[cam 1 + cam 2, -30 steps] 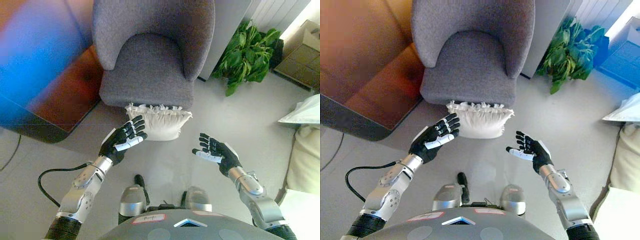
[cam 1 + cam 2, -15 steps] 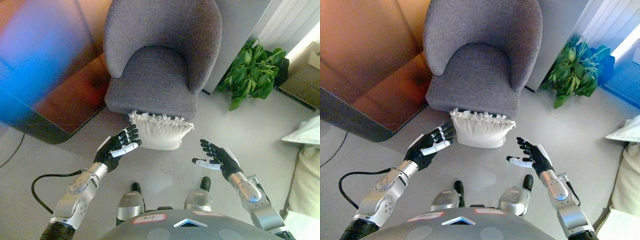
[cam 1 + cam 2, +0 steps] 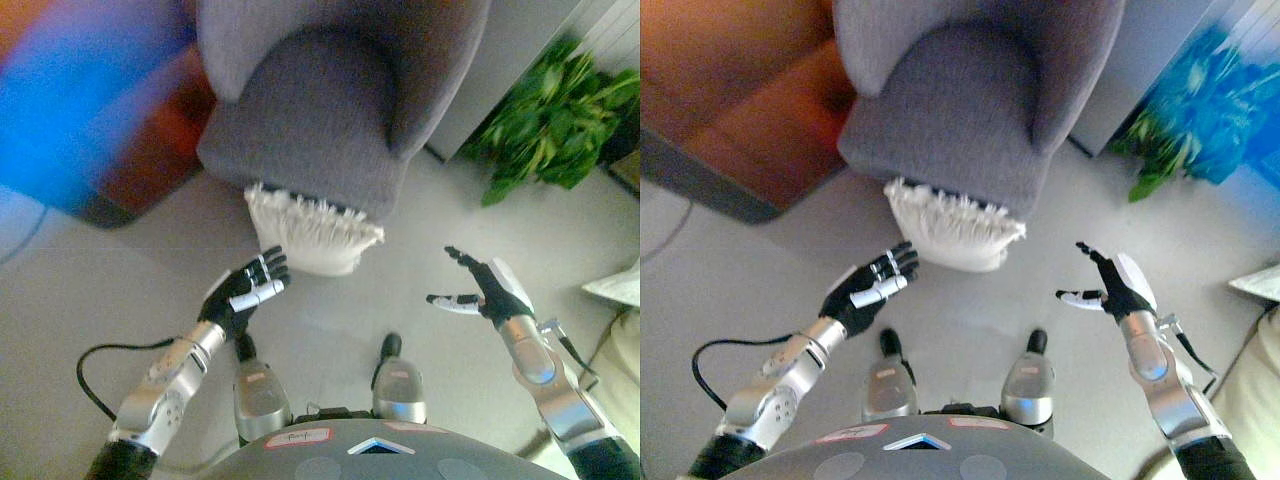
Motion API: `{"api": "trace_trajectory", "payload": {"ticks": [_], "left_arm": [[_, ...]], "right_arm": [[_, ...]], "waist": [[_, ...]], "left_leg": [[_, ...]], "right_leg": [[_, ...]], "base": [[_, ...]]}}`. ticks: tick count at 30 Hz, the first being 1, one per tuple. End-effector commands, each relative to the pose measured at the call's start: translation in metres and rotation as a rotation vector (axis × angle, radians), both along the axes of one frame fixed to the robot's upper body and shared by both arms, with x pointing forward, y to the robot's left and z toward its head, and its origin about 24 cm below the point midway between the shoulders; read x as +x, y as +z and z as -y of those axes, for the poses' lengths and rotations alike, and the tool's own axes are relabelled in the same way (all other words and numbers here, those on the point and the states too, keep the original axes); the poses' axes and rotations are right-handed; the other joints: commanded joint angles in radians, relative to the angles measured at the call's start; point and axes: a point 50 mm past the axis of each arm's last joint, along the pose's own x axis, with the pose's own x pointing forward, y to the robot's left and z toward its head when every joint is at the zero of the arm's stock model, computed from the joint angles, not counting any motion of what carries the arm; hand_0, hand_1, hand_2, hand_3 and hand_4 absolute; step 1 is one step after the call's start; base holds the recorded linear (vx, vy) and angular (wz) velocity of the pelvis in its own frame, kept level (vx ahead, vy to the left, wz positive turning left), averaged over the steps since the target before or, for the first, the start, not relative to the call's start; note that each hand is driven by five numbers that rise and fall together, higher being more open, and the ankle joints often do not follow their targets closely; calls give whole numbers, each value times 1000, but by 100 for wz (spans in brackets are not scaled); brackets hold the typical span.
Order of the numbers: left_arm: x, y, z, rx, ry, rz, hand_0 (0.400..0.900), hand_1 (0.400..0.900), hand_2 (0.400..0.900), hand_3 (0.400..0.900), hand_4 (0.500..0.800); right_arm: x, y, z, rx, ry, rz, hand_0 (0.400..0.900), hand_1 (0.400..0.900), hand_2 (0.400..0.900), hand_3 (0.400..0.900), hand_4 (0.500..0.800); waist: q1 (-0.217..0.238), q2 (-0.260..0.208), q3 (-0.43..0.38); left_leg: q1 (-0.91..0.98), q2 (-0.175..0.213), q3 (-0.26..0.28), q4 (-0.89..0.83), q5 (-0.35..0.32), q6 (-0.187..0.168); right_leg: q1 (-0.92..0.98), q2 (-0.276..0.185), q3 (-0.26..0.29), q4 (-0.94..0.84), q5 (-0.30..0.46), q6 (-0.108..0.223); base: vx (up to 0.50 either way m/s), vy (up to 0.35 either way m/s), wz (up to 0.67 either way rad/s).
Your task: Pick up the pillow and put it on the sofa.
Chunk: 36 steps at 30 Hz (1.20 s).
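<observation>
A white fringed pillow (image 3: 312,233) leans on the floor against the front of a grey armchair (image 3: 320,110), in the upper middle of both eye views. My left hand (image 3: 244,295) is open, palm turned inward, just below and left of the pillow, apart from it. My right hand (image 3: 484,290) is open with fingers spread, well to the right of the pillow and not touching it. Neither hand holds anything.
A green potted plant (image 3: 555,125) stands at the right behind the armchair. A dark-edged wooden table (image 3: 730,110) fills the upper left. Pale cushions or bedding (image 3: 620,290) show at the right edge. Light floor surrounds the hands.
The whole view has shifted and tilted, so the camera has moved. My right hand has swung outward to the right, away from the pillow. My left hand stays close below the pillow.
</observation>
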Motion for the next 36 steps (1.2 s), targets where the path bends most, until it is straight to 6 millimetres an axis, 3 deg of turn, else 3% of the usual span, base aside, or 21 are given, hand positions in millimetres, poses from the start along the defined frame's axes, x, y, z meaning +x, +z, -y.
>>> {"api": "trace_trajectory", "payload": {"ticks": [1, 5, 11, 27, 30, 36], "left_arm": [[23, 61, -4, -21, -5, 346, 900, 900, 900, 900, 800], [36, 76, 1, -20, -10, 435, 900, 900, 900, 900, 800], [45, 89, 6, -12, -16, 499, 900, 900, 900, 900, 800], [58, 92, 10, -31, -88, 494, 900, 900, 900, 900, 800], [59, 93, 9, -38, -93, 493, 900, 900, 900, 900, 800], [58, 94, 9, -40, -111, 496, 900, 900, 900, 900, 800]], "right_arm": [[44, 59, -4, -113, 58, 363, 900, 900, 900, 900, 800], [66, 83, -6, -128, 62, 477, 900, 900, 900, 900, 800], [82, 111, -6, -134, 66, 585, 900, 900, 900, 900, 800], [123, 181, -10, -315, 6, 898, 900, 900, 900, 900, 800], [132, 188, -8, -334, -19, 905, 900, 900, 900, 900, 800], [140, 194, -6, -353, -37, 902, 900, 900, 900, 900, 800]], "waist": [[33, -1, 55], [47, 4, 124], [66, 16, 181], [118, 57, 190], [130, 63, 192], [142, 69, 197]], "left_leg": [[-49, 138, -74, 188, -112, -12], [-200, 119, -128, 281, -138, 2], [-375, 111, -158, 421, -192, 8], [-678, 101, -231, 779, -335, 12], [-694, 102, -251, 844, -386, 8], [-730, 90, -279, 918, -414, 14]], "right_leg": [[-214, -104, 97, 101, 63, 6], [-365, -144, 132, 202, 55, 10], [-532, -146, 166, 385, -16, 7], [-835, -189, 208, 775, -149, -17], [-863, -198, 218, 846, -199, -13], [-910, -203, 232, 918, -227, -20]], "base": [[-207, -51, 16], [-204, -13, 13], [-105, -3, 14], [-24, 16, 10], [57, -5, 10], [16, -9, 7]]}}
